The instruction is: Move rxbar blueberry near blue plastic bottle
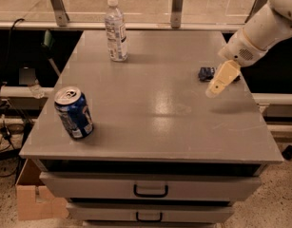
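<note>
Over the right side of the surface (pixel 155 127): the tool (pixel 214 90), cream-coloured, hangs at the end of a white arm (pixel 259 30) that comes in from the upper right corner. It slants down and to the left, with its tip close above the grey top.
Tool state: I cannot tell how far open it is; nothing shows in its hold.
Snack bar: the rxbar blueberry (pixel 205 73) lies flat near the right edge in its dark wrapper. Its middle is hidden behind the tool, and I cannot tell whether the two touch.
Bottle: the blue plastic bottle (pixel 116 30) stands upright near the far edge, left of centre, with a white cap and a pale label. It is well apart from the bar.
Can: a blue soda can (pixel 74 113) stands near the front left corner, top and pull tab showing, well apart from both bar and bottle.
Below the top: two drawers (pixel 150 186), each with a dark handle.
Floor, lower left: a cardboard box (pixel 36 203).
Left, off the top: a small bottle (pixel 35 87) among dark cables.
Behind: a rail with metal uprights (pixel 57 6).
</note>
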### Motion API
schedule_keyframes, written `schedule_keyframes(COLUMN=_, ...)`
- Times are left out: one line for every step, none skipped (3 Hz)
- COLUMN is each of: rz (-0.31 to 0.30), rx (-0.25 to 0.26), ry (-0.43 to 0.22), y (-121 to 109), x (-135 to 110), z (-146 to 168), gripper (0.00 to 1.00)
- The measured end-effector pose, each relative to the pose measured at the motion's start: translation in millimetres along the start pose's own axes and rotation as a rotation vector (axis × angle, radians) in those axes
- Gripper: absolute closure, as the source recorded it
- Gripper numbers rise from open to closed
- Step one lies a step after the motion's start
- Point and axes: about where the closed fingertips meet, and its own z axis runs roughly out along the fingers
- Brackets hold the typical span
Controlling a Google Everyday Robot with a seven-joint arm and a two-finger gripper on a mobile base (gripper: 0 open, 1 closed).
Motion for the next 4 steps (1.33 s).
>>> schedule_keyframes(rz=0.051, rx=-0.018, ry=-0.012, y=-23.2, x=5.6, z=20.9, gripper=0.00)
schedule_keyframes(rz=0.091, rx=-0.031, ry=-0.003, y=-37.1, x=14.2, z=34.1, gripper=0.17)
schedule_keyframes(rz=0.118, rx=-0.038, ry=0.001, y=-45.0, x=20.1, z=36.7, gripper=0.41)
schedule_keyframes(rz=0.128, rx=-0.035, ry=-0.008, y=-49.7, x=20.0, z=29.1, gripper=0.63)
